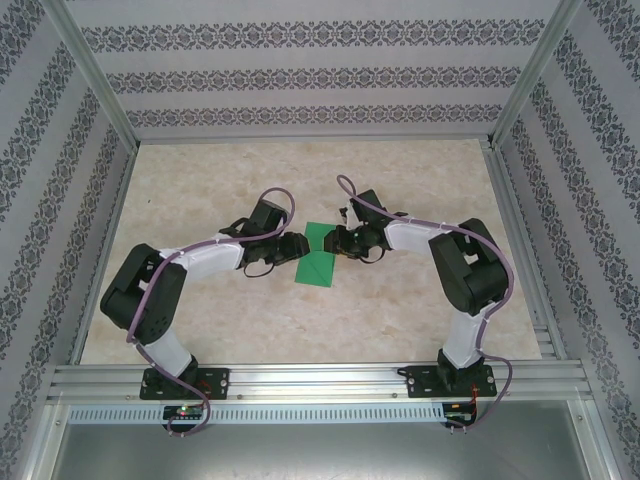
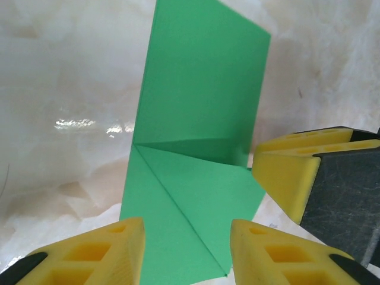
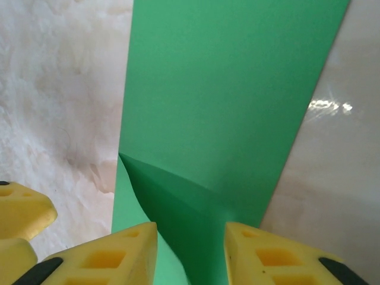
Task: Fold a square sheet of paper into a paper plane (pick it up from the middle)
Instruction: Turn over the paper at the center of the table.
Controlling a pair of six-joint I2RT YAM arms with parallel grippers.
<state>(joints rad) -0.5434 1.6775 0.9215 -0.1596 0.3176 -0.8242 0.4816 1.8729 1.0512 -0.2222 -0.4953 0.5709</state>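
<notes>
Square sheet of paper (image 1: 320, 265), bright green, lying near the middle of the table (image 1: 200, 200), between the two grippers and in front of both arm bases. The sheet is partly folded. In the left wrist view one crease runs across it and a second runs diagonally from that crease toward the near edge; the part beyond the cross crease is a plain, unmarked panel. In the right wrist view a small darker triangular fold lies near the fingers, with a broad smooth panel beyond it.

Left gripper (image 1: 298, 245) at the left edge of the sheet, right gripper (image 1: 342, 243) at its right edge, the two facing each other across the paper and close together. In the left wrist view the left gripper's yellow fingers (image 2: 101, 252) stand parted by a moderate gap; the green paper shows in the gap, and neither pad can be seen pressing on it. A yellow finger of the right gripper (image 2: 288, 178) sits just beside the sheet's right edge there. In the right wrist view the right gripper's fingers (image 3: 113, 258) are likewise moderately apart with the paper visible between them and no pinch evident; a fingertip of the left gripper (image 3: 21, 217) appears at the lower left, over bare table.

Surround: pale marbled table top, patterned walls (image 1: 300, 70) on three sides, aluminium rail (image 1: 320, 378) carrying the arm bases along the near edge
</notes>
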